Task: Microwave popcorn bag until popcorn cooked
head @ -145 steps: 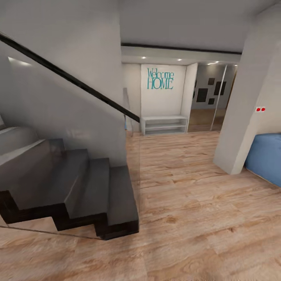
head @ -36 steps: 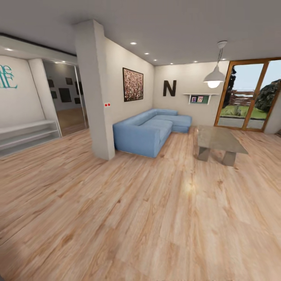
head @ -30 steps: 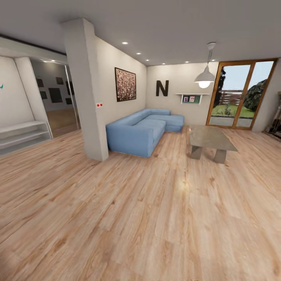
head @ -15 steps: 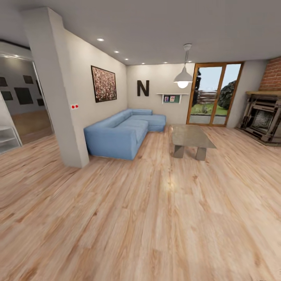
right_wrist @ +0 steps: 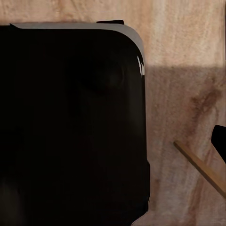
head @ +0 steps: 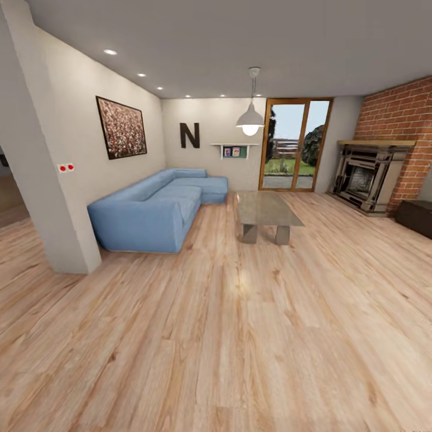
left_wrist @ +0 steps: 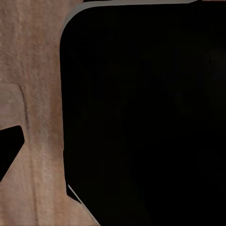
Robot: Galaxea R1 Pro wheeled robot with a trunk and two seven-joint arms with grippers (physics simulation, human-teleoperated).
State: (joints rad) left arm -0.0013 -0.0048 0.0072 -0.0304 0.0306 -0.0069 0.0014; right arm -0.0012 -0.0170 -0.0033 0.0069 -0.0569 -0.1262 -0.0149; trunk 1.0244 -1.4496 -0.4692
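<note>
on the way through the living room, kitchen not yet in sight

the step in hand looks like driving to the kitchen: best done by turning the base smoothly, arms tucked, passing between the grey pillar [head: 45, 180] at near left and the low coffee table [head: 266, 211] in the middle distance, over the open wooden floor [head: 240, 336]. the blue sofa [head: 157, 207] sits against the left wall under a dark picture [head: 122, 127], a hanging lamp [head: 251, 122] is above the table, glass garden doors [head: 294, 145] stand at the far end, and a brick fireplace [head: 372, 177] is at far right. the popcorn bag, microwave and countertop lie somewhere outside these views, so their place relative to either pincer cannot be told. both wrist views look down past a dark robot body [left_wrist: 141, 117] at floorboards, and i cannot tell whether either pincer is released or clenched.
</note>
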